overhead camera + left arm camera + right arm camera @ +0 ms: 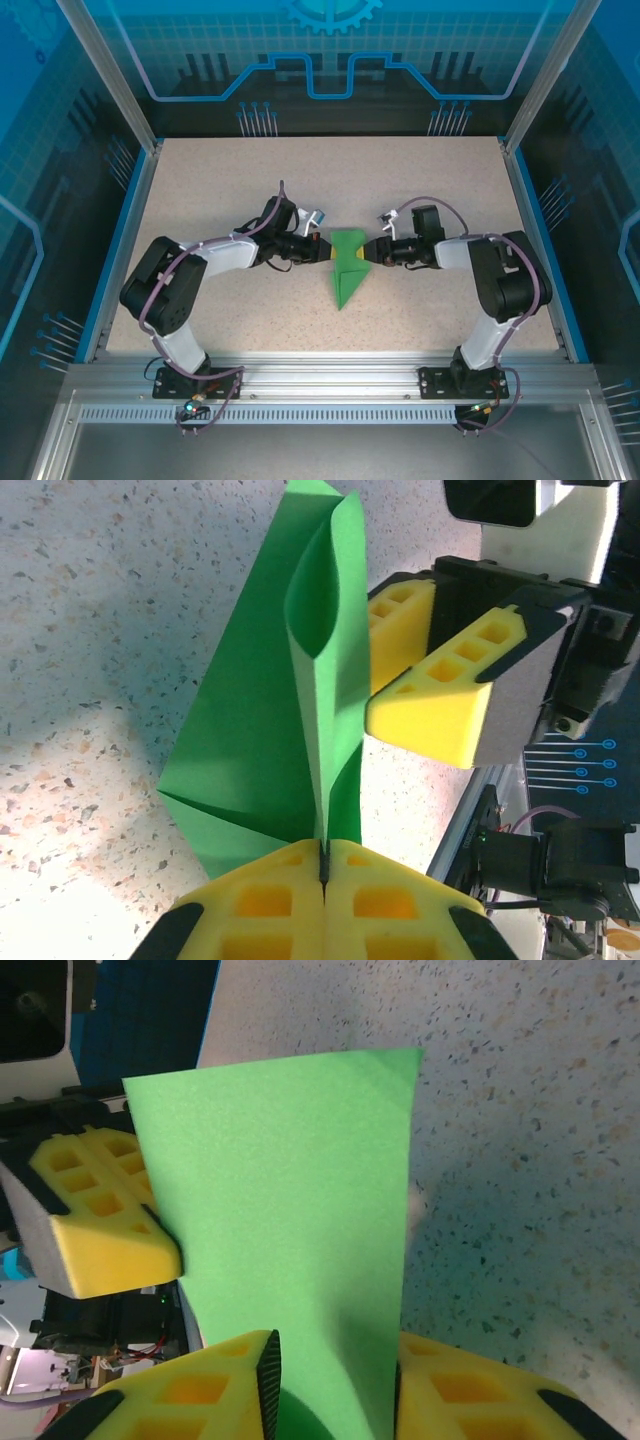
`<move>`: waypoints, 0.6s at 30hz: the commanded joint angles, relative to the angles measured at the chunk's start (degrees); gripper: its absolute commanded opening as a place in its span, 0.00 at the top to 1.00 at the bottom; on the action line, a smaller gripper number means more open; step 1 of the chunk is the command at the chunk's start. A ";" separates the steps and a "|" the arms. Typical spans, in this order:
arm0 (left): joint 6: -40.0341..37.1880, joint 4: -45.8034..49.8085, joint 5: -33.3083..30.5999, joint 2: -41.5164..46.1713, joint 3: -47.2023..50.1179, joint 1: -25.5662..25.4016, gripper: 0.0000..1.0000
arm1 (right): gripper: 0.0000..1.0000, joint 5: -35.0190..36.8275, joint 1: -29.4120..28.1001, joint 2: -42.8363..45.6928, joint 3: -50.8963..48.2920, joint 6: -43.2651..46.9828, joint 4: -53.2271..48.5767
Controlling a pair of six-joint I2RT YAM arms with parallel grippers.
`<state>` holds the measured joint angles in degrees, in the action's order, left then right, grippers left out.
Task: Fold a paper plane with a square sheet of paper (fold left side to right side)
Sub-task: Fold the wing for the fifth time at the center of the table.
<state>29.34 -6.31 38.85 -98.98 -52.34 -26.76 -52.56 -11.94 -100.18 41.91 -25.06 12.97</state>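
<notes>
The green sheet of paper (347,268) lies mid-table, creased into a narrow outline whose point faces the near edge. Its far end is lifted between the two grippers. My left gripper (328,249) meets it from the left. In the left wrist view the yellow jaws are pressed together on a raised flap of the paper (300,730) at the gripper (323,865). My right gripper (368,250) comes in from the right. Its jaws stand apart on either side of the upright paper (290,1190) at the gripper (330,1380), with a gap showing beside the sheet.
The speckled table (220,180) has bare room all round the paper. A blue rim (122,240) and metal posts bound the sides, and an aluminium rail (320,378) runs along the near edge. The two wrists face each other closely.
</notes>
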 commanded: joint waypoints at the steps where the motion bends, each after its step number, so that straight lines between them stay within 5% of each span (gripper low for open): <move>1: -2.69 0.36 0.79 -1.29 0.70 0.48 1.00 | 0.70 0.46 0.52 2.77 1.07 2.15 -3.70; 10: -3.31 0.77 1.23 -3.14 -0.11 0.45 0.99 | 0.86 2.01 0.56 2.68 2.19 2.83 -8.63; 13: -3.63 1.94 0.65 -2.65 -0.87 0.47 0.79 | 0.98 3.91 0.15 2.77 2.96 2.56 -11.94; 18: -7.53 9.61 -6.14 1.22 -3.64 -0.40 0.46 | 1.00 8.01 -1.22 3.48 3.81 -0.14 -15.95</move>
<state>25.32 -2.31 36.82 -101.10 -53.30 -26.81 -47.24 -12.12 -98.04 44.38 -23.57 1.48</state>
